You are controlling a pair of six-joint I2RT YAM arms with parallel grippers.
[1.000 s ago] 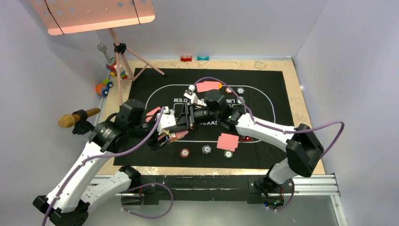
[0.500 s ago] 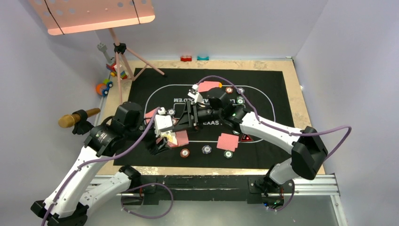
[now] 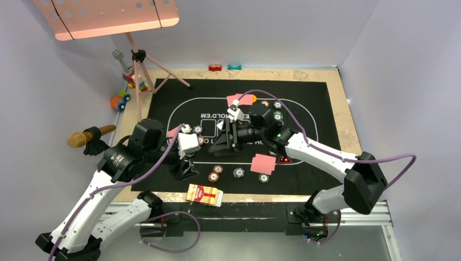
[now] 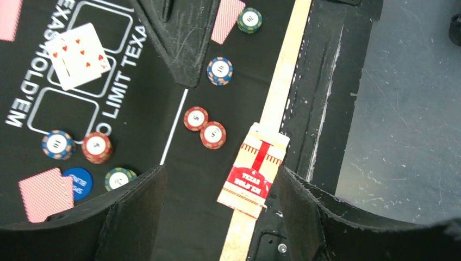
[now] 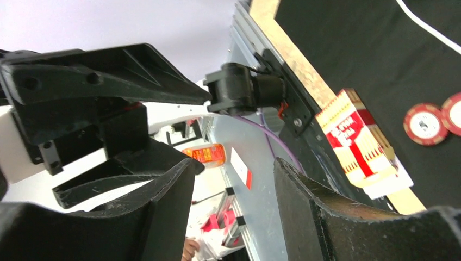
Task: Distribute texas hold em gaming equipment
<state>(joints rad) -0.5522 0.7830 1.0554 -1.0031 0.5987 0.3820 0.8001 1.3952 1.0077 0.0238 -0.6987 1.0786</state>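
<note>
A red and cream card box [image 3: 204, 194] lies flat on the table's near edge, half off the black mat; it also shows in the left wrist view [image 4: 255, 171] and the right wrist view [image 5: 359, 141]. My left gripper [image 3: 185, 167] [image 4: 220, 217] is open and empty above and just left of the box. My right gripper [image 3: 224, 145] [image 5: 234, 212] is open and empty over the mat's middle. Two red chips [image 3: 216, 173] [image 4: 204, 126], a grey chip [image 3: 238, 173], a green chip [image 3: 263, 178] and red-backed cards [image 3: 263, 163] lie on the near side. A face-up card [image 4: 76, 54] lies in a printed box.
The black mat [image 3: 326, 98] covers the table. More red-backed cards [image 3: 237, 100], an orange button [image 3: 254, 99] and chips [image 3: 278, 104] lie at the far side, and a red-black triangular marker [image 3: 283, 160] lies right. A blue button [image 4: 76, 182] lies left. A tripod [image 3: 142, 65] and toys [image 3: 119, 100] stand far left.
The card box was held between the grippers above the mat; now it lies on the table's near edge. My left gripper has opened. My right gripper has drawn back to the right.
</note>
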